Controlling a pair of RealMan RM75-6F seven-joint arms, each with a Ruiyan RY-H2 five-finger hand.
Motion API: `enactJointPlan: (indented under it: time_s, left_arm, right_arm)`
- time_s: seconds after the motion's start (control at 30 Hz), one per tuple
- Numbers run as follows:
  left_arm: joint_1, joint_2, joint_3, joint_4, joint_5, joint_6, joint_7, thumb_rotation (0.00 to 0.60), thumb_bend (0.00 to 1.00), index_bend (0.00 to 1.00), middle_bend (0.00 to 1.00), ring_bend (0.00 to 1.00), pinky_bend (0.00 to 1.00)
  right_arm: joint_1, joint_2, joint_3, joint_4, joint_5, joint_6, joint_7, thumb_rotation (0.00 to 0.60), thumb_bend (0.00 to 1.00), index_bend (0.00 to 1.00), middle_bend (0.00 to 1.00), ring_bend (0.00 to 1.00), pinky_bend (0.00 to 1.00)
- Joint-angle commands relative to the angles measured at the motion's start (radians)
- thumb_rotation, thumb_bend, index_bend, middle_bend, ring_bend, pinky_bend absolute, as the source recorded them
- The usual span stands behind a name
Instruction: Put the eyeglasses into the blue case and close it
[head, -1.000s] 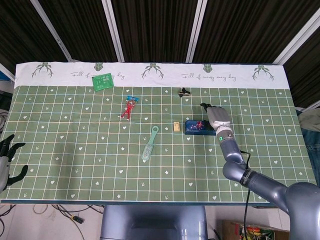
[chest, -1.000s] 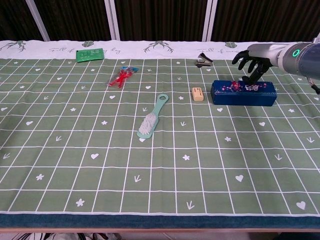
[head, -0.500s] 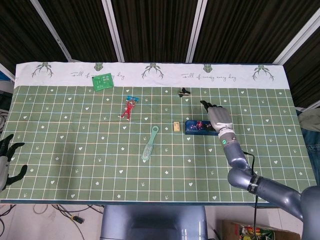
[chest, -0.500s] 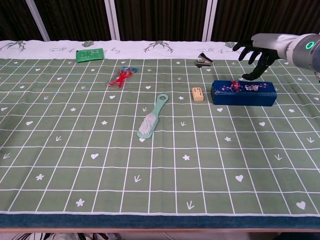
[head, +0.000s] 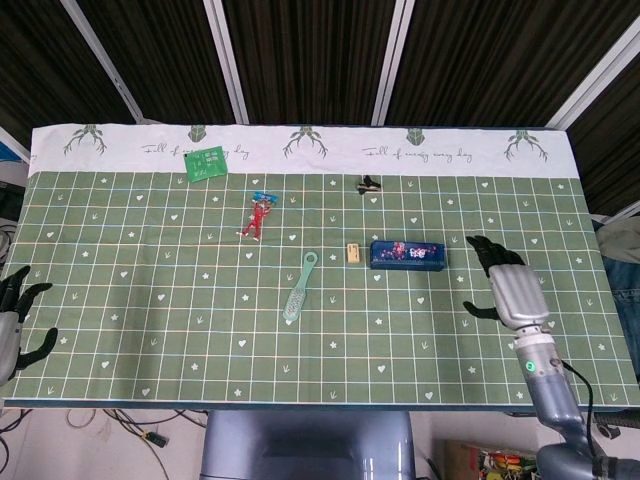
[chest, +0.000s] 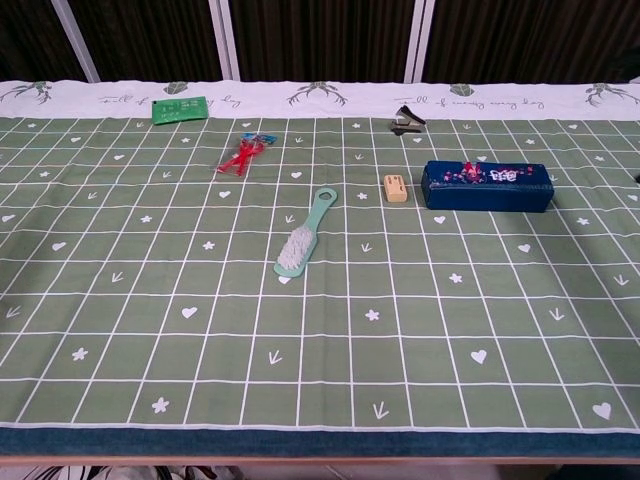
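Right hand (head: 508, 290) has pulled back right of the closed blue case (head: 407, 254), fingers spread, empty; left hand (head: 14, 322) partly cut off, open and empty.

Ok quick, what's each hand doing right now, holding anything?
Left hand: open, holding nothing, at the table's left edge.
Right hand: open, holding nothing, clear of the closed blue rectangular case.
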Motion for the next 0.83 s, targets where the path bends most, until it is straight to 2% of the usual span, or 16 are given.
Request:
enactJointPlan:
  time_s: [0.03, 0.17, 0.43, 0.83]
  left_arm:
    - [0.002, -0.006, -0.002, 0.003, 0.006, 0.010, 0.003, 0.600, 0.36, 0.15, 0.00, 0.00, 0.00]
    - [0.004, -0.014, -0.003, 0.011, 0.020, 0.025, 0.003, 0.600, 0.36, 0.13, 0.00, 0.00, 0.00]
    - [0.008, -0.021, -0.002, 0.025, 0.041, 0.045, -0.004, 0.600, 0.36, 0.13, 0.00, 0.00, 0.00]
    - [0.010, -0.018, -0.007, 0.047, 0.064, 0.060, -0.048, 0.600, 0.36, 0.13, 0.00, 0.00, 0.00]
  right_arm:
    - [-0.131, 0.013, -0.083, 0.022, -0.117, 0.159, 0.074, 0.600, 0.20, 0.10, 0.09, 0.14, 0.21]
    - [-0.214, -0.035, -0.118, 0.107, -0.180, 0.273, 0.086, 0.600, 0.16, 0.10, 0.06, 0.11, 0.20]
    - [-0.293, -0.108, -0.124, 0.201, -0.256, 0.403, 0.036, 0.600, 0.15, 0.09, 0.04, 0.09, 0.20]
    - [-0.326, -0.111, -0.142, 0.191, -0.332, 0.401, -0.075, 0.600, 0.15, 0.09, 0.04, 0.09, 0.20]
